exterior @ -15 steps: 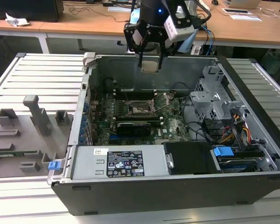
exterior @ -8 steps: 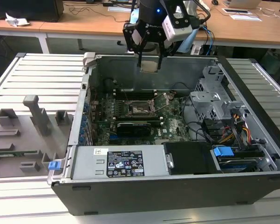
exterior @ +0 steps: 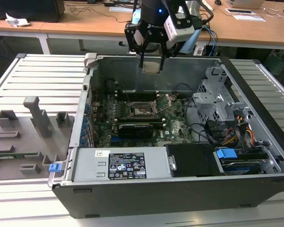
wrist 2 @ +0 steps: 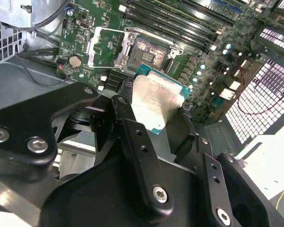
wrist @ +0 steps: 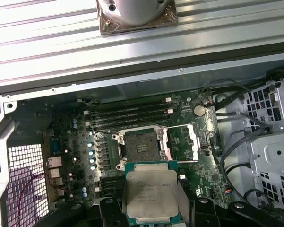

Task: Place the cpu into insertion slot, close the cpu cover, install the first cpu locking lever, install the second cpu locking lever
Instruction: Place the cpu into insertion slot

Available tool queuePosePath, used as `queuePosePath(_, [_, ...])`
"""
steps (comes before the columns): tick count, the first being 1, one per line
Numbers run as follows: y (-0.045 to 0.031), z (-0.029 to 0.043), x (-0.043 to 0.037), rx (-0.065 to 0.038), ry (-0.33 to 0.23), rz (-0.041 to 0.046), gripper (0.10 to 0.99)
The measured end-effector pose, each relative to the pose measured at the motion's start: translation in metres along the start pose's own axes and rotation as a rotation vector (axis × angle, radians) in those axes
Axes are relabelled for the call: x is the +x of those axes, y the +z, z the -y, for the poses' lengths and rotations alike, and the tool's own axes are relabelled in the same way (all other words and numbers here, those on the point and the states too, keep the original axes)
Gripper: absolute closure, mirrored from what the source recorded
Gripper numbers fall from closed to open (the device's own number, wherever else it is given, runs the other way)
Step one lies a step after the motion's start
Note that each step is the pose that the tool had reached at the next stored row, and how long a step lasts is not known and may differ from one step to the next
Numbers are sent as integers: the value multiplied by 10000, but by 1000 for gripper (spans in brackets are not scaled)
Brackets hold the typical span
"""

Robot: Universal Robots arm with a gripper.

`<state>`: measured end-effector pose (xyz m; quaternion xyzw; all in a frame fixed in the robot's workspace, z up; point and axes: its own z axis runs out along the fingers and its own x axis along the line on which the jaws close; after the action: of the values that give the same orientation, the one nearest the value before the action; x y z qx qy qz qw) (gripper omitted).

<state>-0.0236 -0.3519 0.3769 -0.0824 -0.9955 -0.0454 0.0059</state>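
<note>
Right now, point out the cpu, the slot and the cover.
cpu (wrist: 150, 191), first wrist view, middle of its silver top.
slot (wrist: 141, 146), first wrist view, dark centre of the socket.
cover (wrist: 194, 142), first wrist view, outer bar of the open metal frame beside the socket.

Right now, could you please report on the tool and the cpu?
Tool shut on flat square silver-grey cpu. Small black square insertion slot bare, thin silver cpu cover open. Nothing between.
</note>
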Motion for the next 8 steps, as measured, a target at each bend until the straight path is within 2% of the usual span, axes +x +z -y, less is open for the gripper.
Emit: queuePosePath(8, [0,0,2,-4,206,18,557])
